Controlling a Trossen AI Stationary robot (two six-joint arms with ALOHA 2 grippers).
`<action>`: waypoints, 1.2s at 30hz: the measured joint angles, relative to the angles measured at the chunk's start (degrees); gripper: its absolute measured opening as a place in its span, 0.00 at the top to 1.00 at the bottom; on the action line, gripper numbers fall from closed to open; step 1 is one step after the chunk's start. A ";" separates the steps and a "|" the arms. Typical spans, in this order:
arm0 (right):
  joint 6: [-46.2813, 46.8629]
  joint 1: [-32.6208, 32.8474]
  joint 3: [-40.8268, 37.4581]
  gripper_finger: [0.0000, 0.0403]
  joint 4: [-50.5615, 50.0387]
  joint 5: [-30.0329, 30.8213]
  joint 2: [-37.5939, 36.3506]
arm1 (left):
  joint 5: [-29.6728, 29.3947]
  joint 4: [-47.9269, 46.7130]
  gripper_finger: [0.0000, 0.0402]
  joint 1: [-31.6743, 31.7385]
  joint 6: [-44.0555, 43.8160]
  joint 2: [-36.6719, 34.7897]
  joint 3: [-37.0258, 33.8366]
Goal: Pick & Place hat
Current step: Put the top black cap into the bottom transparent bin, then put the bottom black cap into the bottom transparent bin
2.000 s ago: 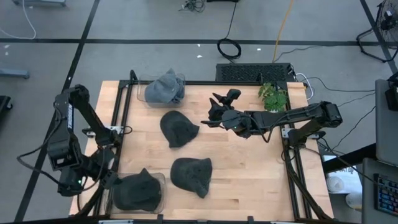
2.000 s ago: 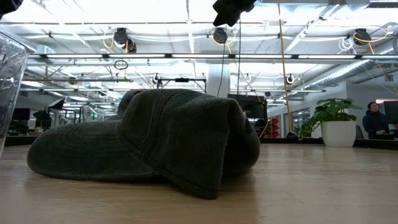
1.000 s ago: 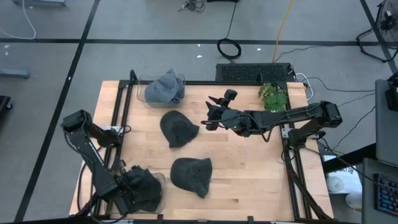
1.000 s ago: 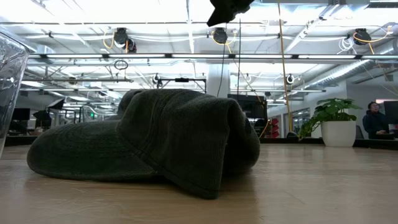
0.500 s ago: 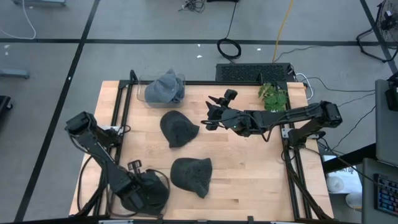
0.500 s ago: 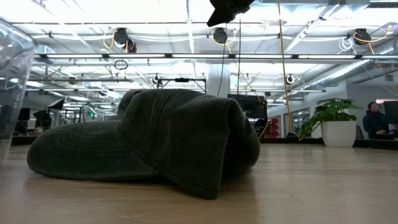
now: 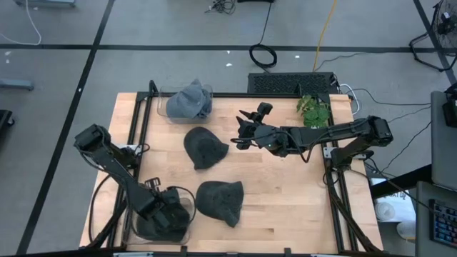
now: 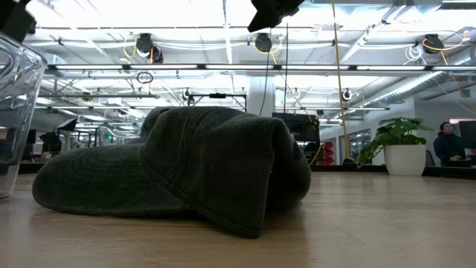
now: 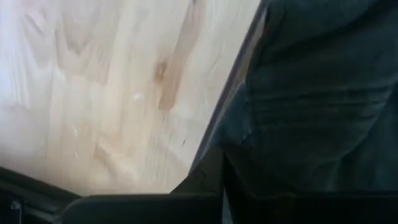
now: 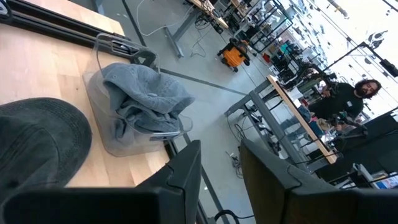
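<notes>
A dark hat (image 7: 166,223) lies in a clear bin (image 7: 187,202) at the table's near left. My left gripper (image 7: 161,207) points down into that bin, shut, right on the hat (image 9: 323,99). Two more dark hats lie on the wood: one mid-table (image 7: 206,148) and one nearer (image 7: 220,201), which fills the low view (image 8: 178,167). A light grey hat (image 7: 189,101) sits in a second clear bin (image 10: 102,140) at the far left. My right gripper (image 7: 245,130) hangs open above mid-table, nothing between its fingers (image 10: 181,177). My left gripper comes from above, pointing down, into the near bin onto the dark hat. The gripper itself hides the place of contact. I cannot tell whether it has cloth between its fingers or only rests against the hat and the bin's wall (image 9: 227,118).
A potted plant (image 7: 313,111) stands at the far right of the table. Black frame rails (image 7: 137,135) run along the left and right sides. A person (image 8: 448,141) sits in the room beyond. Bare wood lies to the right of the two loose hats.
My left gripper has gone from the near left corner toward the table's right and down over the near bin, rolling as it went; it has closed. The bin with its dark hat has slid a little to the right, and its wall now shows farther into the low view.
</notes>
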 joint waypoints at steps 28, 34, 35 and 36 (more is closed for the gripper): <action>5.63 0.02 0.00 0.75 -8.71 -9.26 -0.04 | -24.29 28.68 0.99 2.29 52.83 -36.36 -1.01; 7.61 2.86 0.02 0.75 -13.34 -17.28 -0.04 | -16.01 36.42 0.99 11.46 59.79 -47.27 -11.35; 8.19 3.83 0.02 0.75 -14.41 -18.90 -0.04 | -15.84 38.13 0.98 13.00 59.77 -49.36 -13.82; 8.94 4.90 0.02 0.75 -15.40 -20.75 -0.04 | -15.30 39.79 0.98 14.43 59.78 -51.40 -16.30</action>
